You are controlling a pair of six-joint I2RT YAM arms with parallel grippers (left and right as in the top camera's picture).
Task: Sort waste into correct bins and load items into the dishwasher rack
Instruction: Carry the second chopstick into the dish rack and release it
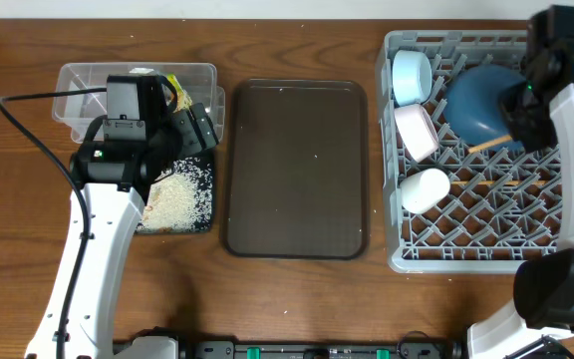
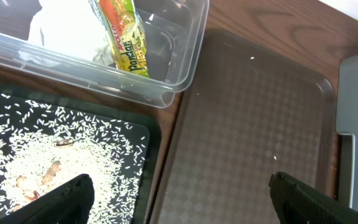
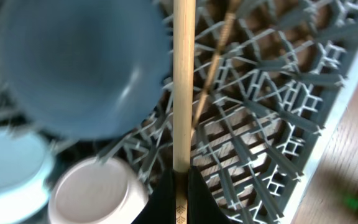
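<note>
The brown wooden surface [image 1: 297,299] fills the view from above. The left hand [image 1: 195,128] hangs where the clear plastic tub [image 1: 68,75] meets the flat black tray [image 1: 205,227] of loose white rice [image 1: 177,199]. Beside it lies the big dark brown serving tray [image 1: 297,170]. The right hand [image 1: 518,125] is over the big grey plastic rack [image 1: 466,254], pinching a thin wooden chopstick [image 1: 486,147]. The round dark blue plate [image 1: 476,100] stands right next to it.

From the left wrist, the left hand is wide open and holds nothing. Ahead of it, in the tub, sit the yellow and green snack wrapper [image 2: 126,43] and the crumpled white tissue [image 2: 61,28]. The tub's rim is close, so a quick move could bump it or flick rice out. There is more room on the serving tray side.

From the right wrist, the right hand squeezes the chopstick, which points straight ahead. A second chopstick [image 3: 213,68] lies just past it. The plate and the round white bowl [image 3: 98,193] crowd one side. The thin stick could slip through the holes, snag on a peg, or knock the plate. The side toward the rack wall looks more open.
</note>
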